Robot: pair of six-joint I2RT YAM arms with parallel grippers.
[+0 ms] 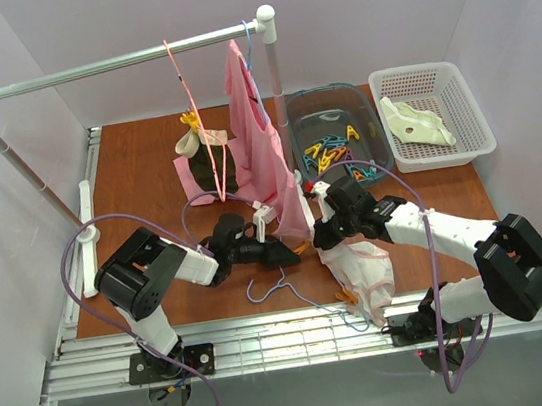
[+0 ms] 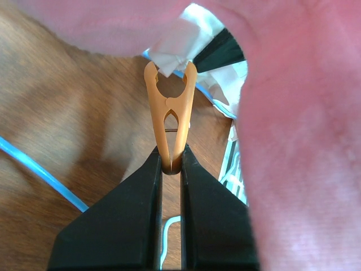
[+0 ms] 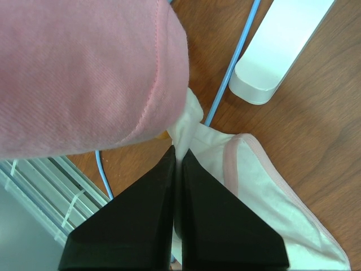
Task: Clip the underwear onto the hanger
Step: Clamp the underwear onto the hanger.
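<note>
As right pincer [image 3: 177, 153] clenches the pale, pink-edged underwear [image 3: 254, 186], left pincer [image 2: 171, 165] grips a clothespin [image 2: 170, 107].

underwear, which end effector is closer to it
Right. The right end effector is shut on the underwear; the left end effector holds an orange peg just beside it.

From above and behind, we overlook the tabletop [image 1: 147, 180]. Our close wrist views share the pink cloth [image 2: 304, 141].
</note>
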